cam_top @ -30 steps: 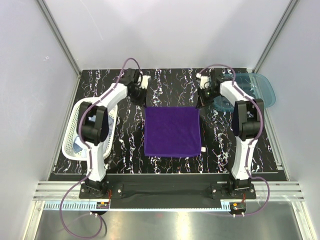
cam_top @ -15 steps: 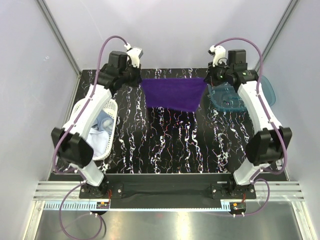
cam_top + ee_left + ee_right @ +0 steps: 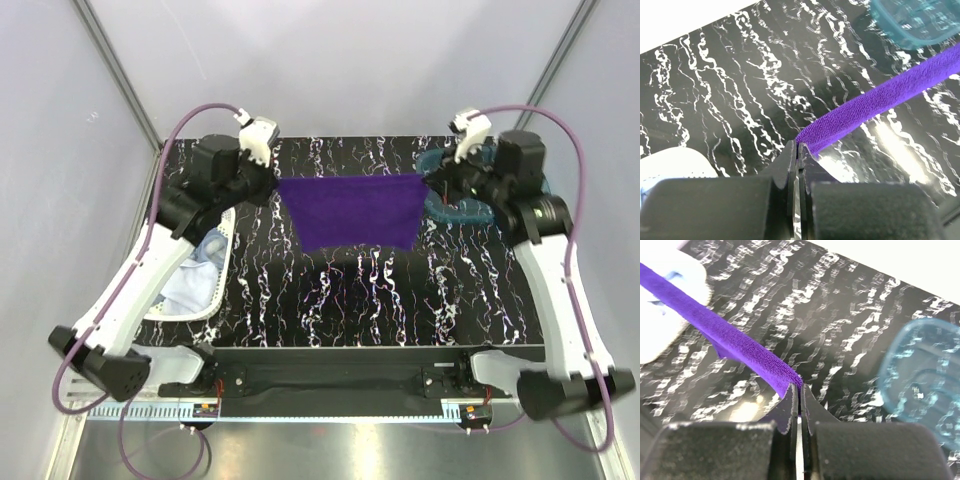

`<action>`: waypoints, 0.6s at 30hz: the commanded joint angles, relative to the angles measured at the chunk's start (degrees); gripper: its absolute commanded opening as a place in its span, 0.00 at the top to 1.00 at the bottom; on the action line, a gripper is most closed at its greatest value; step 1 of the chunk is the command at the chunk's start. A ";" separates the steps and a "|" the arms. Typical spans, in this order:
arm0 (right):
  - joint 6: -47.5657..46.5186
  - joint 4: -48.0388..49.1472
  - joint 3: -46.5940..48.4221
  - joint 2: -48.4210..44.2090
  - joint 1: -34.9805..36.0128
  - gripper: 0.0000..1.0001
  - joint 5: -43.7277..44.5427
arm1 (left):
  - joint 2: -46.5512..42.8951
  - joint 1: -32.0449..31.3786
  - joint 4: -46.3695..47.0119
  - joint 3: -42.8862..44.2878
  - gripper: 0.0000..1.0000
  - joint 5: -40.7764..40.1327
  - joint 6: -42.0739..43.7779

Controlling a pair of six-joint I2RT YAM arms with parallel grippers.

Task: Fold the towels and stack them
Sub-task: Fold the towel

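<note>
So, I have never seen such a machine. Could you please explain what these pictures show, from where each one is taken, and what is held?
These are two robot arms bolted at the near edge of a black marbled table. The wide picture comes from a fixed camera above and behind them. The other two come from small cameras on each wrist, so each shows its own hand from close. The left hand and the right hand are both shut, each pinching one corner of the purple towel, which hangs stretched between them. At the left stands a white basket with pale cloth inside; at the far right lies a teal bin.
</note>
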 commanded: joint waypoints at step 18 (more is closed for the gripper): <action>6.77 30.41 -19.70 17.18 0.81 1.00 -4.41 | 20.09 6.77 3.93 -2.29 1.00 -3.12 -2.29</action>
